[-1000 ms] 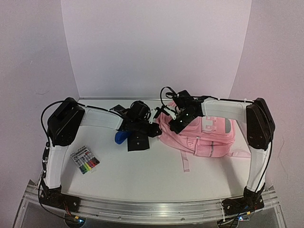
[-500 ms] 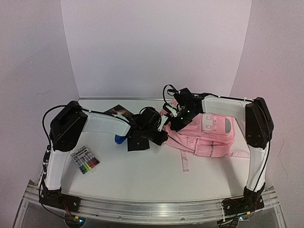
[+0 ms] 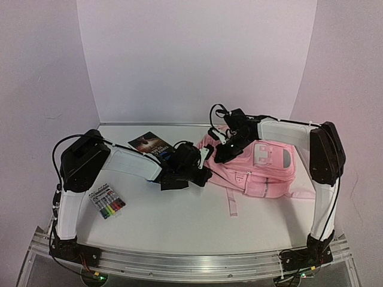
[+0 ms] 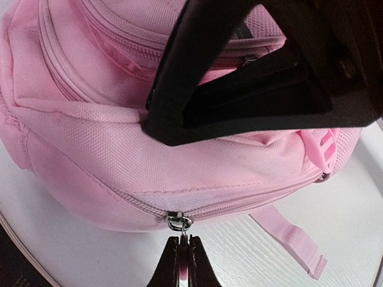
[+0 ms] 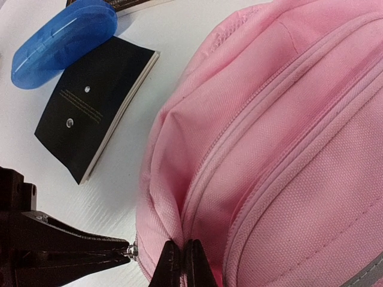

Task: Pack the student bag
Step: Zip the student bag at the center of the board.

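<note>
The pink student bag (image 3: pixel 263 170) lies on the right half of the table. At its left end my left gripper (image 3: pixel 205 174) is down at table level, shut on the pink pull tab of a zip. The left wrist view shows the metal slider (image 4: pixel 179 221) just above the closed tips of my left gripper (image 4: pixel 184 242), and the zip is closed on both sides of it. Higher on the same end, my right gripper (image 3: pixel 219 157) is shut on a fold of the bag's fabric (image 5: pixel 179 209) beside a seam, where the tips of my right gripper (image 5: pixel 183 250) meet.
A black notebook (image 5: pixel 96 107) and a blue oval case (image 5: pixel 64 39) lie left of the bag. A dark-covered book (image 3: pixel 149 143) lies behind them. A pack of coloured markers (image 3: pixel 108 201) sits near the left arm's base. A loose pink strap (image 3: pixel 233 203) trails forward.
My left arm has swung right to the bag's left end, uncovering the book and hiding the blue case from above. My right gripper stayed almost in place on the bag.
</note>
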`<state>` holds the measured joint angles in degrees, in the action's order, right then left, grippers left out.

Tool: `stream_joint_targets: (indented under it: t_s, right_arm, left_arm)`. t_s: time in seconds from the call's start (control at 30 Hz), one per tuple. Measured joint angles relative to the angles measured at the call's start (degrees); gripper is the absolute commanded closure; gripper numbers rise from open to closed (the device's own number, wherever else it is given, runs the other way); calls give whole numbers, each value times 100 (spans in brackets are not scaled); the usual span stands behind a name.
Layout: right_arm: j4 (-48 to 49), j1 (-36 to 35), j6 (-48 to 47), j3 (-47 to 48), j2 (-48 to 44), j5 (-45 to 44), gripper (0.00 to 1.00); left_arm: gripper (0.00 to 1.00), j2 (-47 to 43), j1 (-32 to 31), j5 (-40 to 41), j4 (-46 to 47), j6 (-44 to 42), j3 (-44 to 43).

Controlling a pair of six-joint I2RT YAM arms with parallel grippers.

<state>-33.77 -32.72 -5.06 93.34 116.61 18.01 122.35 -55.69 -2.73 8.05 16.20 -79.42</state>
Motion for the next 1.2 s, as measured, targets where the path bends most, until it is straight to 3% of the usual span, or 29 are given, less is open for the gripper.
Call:
stream_joint_targets:
  t_s: [0.63,0.87,1.2]
  right_arm:
    - [-84,166,285,128,271,760,100]
    - [-109,167,404,328,408,887,100]
    - [7,188,666,657,638,982,100]
  left_arm:
    - [100,90,-857,1670,-168,-1771,-103]
    - [100,292,-1016,1577,-203,-2173,-302]
    - [96,948,-1160,886,-562,-2524,-1315]
